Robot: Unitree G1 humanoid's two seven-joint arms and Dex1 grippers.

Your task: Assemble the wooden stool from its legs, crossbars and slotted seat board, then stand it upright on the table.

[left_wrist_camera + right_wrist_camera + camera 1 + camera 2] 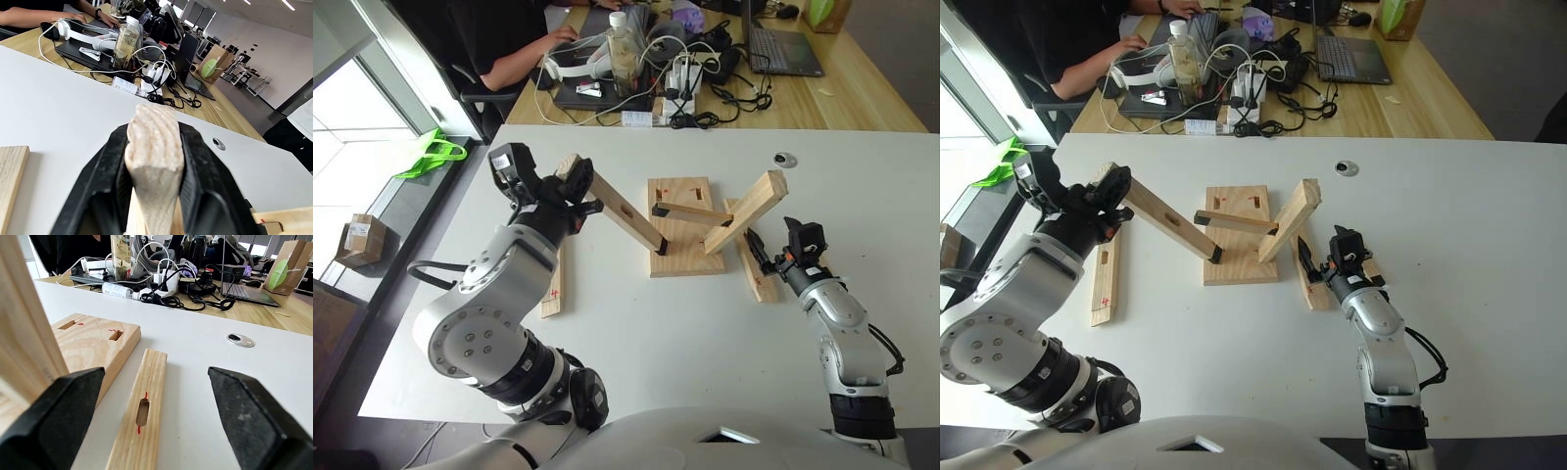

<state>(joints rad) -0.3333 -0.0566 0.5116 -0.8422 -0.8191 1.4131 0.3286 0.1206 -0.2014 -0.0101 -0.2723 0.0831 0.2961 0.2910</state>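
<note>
Right wrist view: our right gripper (155, 382), spread, straddles the loose leg (134, 445), axis toward its 12 o'clock; left gripper (154, 142) pinches the tilted leg (154, 166).

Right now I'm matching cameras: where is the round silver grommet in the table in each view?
Left eye: round silver grommet, near far edge of white table.
Right eye: grommet, same spot.
Left wrist: grommet, beyond clamped wooden leg.
Right wrist: grommet, beyond flat slotted leg.
Shared: white power strip behind.

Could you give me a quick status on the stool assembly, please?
Left gripper shut on tilted leg, lower end on seat board. Right gripper open above loose leg lying flat. Second leg and crossbar lean on board.
</note>
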